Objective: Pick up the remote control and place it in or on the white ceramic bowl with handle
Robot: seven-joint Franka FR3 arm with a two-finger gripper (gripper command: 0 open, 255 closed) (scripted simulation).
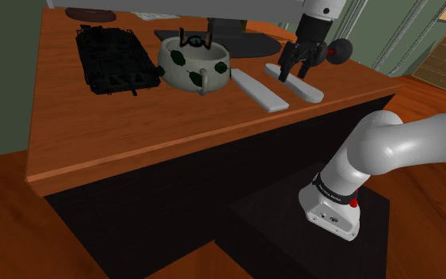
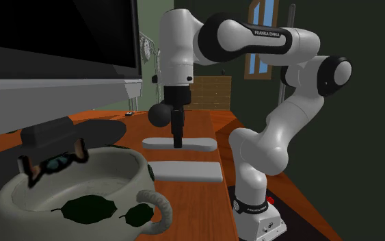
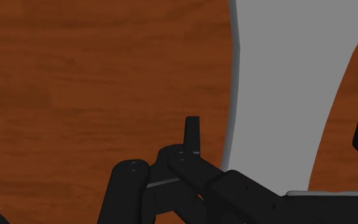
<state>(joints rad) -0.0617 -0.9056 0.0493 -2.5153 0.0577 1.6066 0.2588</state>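
The remote control (image 1: 295,82) is a plain grey-white slab lying flat on the wooden table (image 1: 134,127), towards the shoulder view's right. My black gripper (image 1: 291,74) is lowered over its middle and open, one finger on each side and not clasping it. In the wrist view the remote (image 3: 285,89) runs between the two fingers (image 3: 192,132), which stand wide apart. The white bowl (image 1: 193,65) with dark green leaf marks and a handle stands beyond the remote, to the shoulder view's left. It is close up in the second exterior view (image 2: 81,195), with the gripper (image 2: 178,142) on the remote (image 2: 201,144) behind it.
A second white slab (image 1: 261,90) lies between the remote and the bowl. A black rack-like object (image 1: 114,59) sits left of the bowl. A dark screen (image 2: 54,34) on its stand (image 1: 221,40) rises at the table's back. The table's front edge is near the remote.
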